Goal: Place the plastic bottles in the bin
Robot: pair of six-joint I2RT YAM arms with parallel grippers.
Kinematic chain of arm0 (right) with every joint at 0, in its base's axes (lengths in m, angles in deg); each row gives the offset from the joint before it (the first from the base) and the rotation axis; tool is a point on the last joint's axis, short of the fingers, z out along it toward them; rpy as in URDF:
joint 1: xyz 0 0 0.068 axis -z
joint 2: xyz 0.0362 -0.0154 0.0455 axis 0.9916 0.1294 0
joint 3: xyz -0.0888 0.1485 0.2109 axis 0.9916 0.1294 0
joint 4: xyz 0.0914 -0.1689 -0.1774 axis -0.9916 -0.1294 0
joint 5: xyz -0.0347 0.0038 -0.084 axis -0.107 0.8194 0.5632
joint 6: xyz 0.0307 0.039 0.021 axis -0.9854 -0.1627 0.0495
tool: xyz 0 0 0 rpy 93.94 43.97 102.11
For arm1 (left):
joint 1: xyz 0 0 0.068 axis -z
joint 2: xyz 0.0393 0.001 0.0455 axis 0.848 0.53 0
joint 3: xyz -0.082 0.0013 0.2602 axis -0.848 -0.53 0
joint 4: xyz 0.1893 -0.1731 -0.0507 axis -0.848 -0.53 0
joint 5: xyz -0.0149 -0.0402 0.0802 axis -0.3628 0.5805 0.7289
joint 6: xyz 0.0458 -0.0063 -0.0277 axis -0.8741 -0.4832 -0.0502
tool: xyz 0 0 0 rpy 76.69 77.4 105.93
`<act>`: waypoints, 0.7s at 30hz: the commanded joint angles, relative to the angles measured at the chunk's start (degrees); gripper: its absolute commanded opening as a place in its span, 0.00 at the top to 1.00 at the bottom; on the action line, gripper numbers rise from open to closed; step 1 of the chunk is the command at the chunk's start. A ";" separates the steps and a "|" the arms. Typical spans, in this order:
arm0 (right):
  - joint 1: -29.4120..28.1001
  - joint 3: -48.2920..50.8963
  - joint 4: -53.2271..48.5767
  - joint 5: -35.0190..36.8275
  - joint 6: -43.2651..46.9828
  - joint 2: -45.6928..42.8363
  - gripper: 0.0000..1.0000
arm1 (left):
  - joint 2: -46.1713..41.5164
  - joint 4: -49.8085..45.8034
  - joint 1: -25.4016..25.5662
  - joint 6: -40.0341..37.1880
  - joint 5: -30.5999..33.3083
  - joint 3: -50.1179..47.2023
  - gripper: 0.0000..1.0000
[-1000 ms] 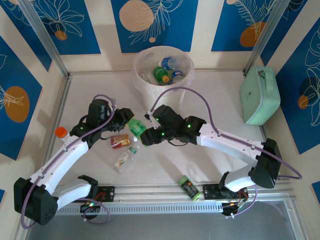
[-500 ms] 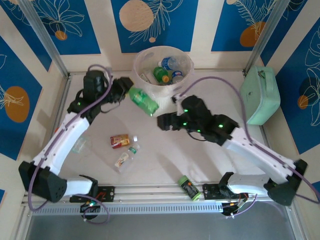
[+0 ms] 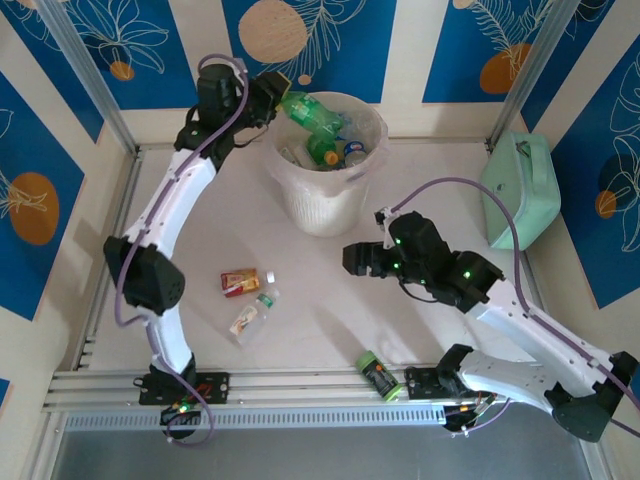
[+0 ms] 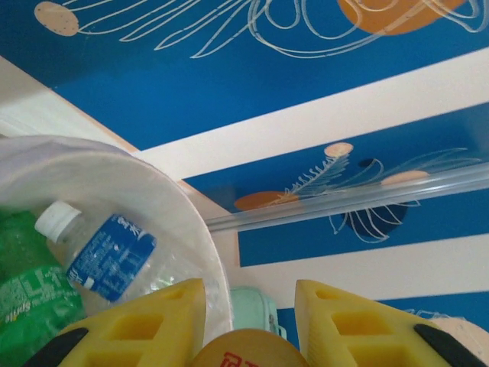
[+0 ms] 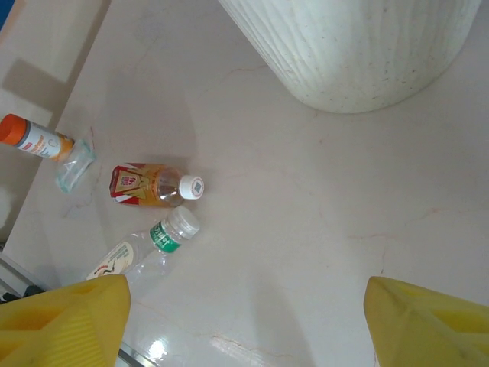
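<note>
My left gripper [image 3: 283, 100] is shut on a green bottle [image 3: 312, 113] and holds it tilted over the rim of the bin [image 3: 325, 195]. In the left wrist view a rounded tan end with red print [image 4: 248, 350] sits between the yellow fingers [image 4: 145, 321]. Below it, a blue-labelled bottle [image 4: 99, 252] and a green one [image 4: 34, 298] lie in the bin [image 4: 191, 222]. On the table lie a red-labelled bottle [image 3: 240, 282] [image 5: 145, 186], a clear bottle with a green band [image 3: 250, 315] [image 5: 145, 248] and an orange-capped one [image 5: 34, 141]. My right gripper [image 3: 352, 260] [image 5: 244, 321] hovers open, holding nothing, right of them.
A mint-green case [image 3: 520, 190] stands at the right wall. A dark cylinder with a green cap [image 3: 375, 375] lies by the near rail [image 3: 300, 385]. A crumpled clear wrapper [image 5: 75, 168] lies beside the orange-capped bottle. The bin's wall [image 5: 359, 53] rises just beyond my right gripper.
My left arm carried the green bottle from the table's middle up and back over the bin. My right gripper opened, let go of that bottle and drew back to the right.
</note>
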 commanded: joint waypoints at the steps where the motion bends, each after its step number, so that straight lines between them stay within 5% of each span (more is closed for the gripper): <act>1: 0.07 0.65 -1.01 0.22 -1.80 -2.42 0.20 | 2.89 -3.11 -0.55 -0.61 0.26 7.08 0.55; 3: 0.54 0.82 -1.53 0.11 -1.70 -2.89 0.20 | 3.11 -3.59 -0.56 -1.06 0.81 7.57 0.40; 6: 1.56 0.85 -1.36 -0.82 -1.53 -3.01 0.20 | 2.34 -4.06 -0.57 -2.77 1.70 7.58 0.30; 21: 3.27 -0.56 1.27 -3.66 -0.47 0.16 0.20 | -10.99 -12.95 -1.36 -15.44 2.96 -0.44 0.26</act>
